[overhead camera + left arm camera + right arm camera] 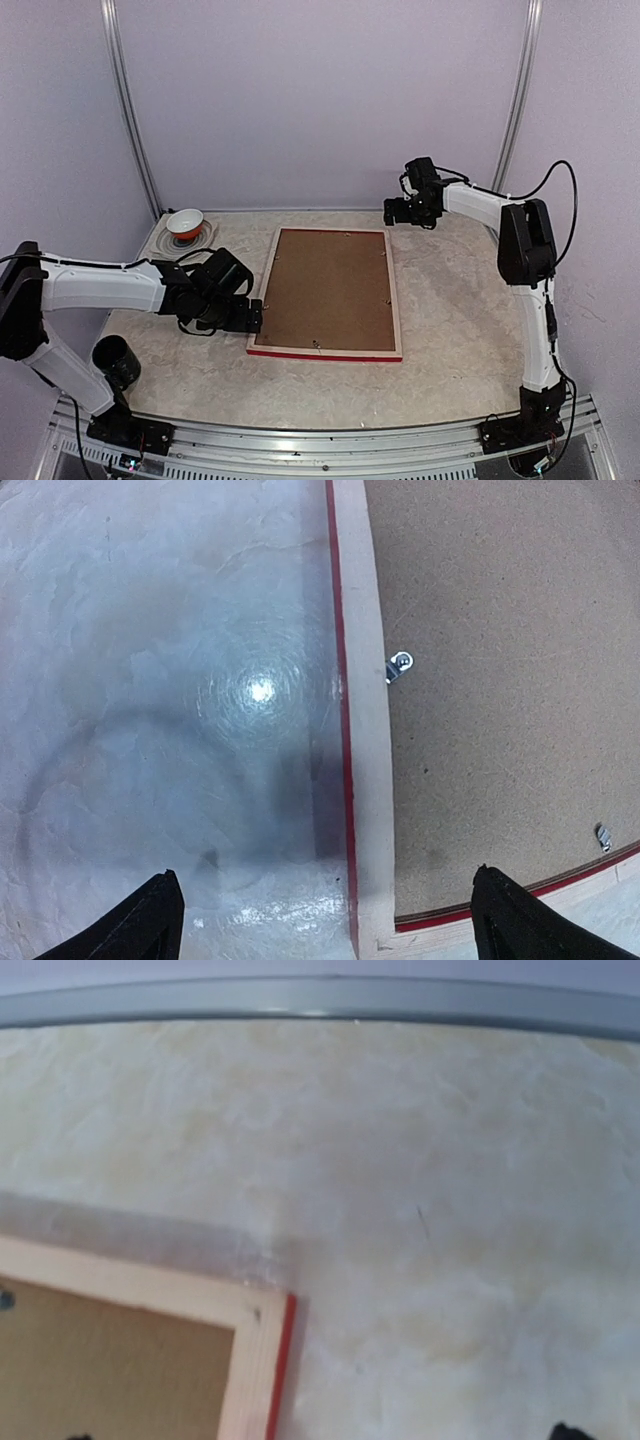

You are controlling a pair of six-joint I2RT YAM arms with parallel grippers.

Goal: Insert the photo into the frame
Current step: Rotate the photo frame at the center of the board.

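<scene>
The left fingers (150, 925) stood wide apart and held nothing, poised just above the frame's (394, 300) left rail near its near corner. The right fingers (393, 213) were also spread and empty, hovering over the table (450, 330) beside the frame's far right corner. The frame lay face down in the middle of the table, pale wood up and a red edge showing. The brown backing board (325, 290) sat inside it, with a small metal clip (400, 665) at its edge. The photo was not visible in any view. It was probably under the board, though that could not be confirmed. If so, the task looked nearly done, with perhaps only the clips left to check.
</scene>
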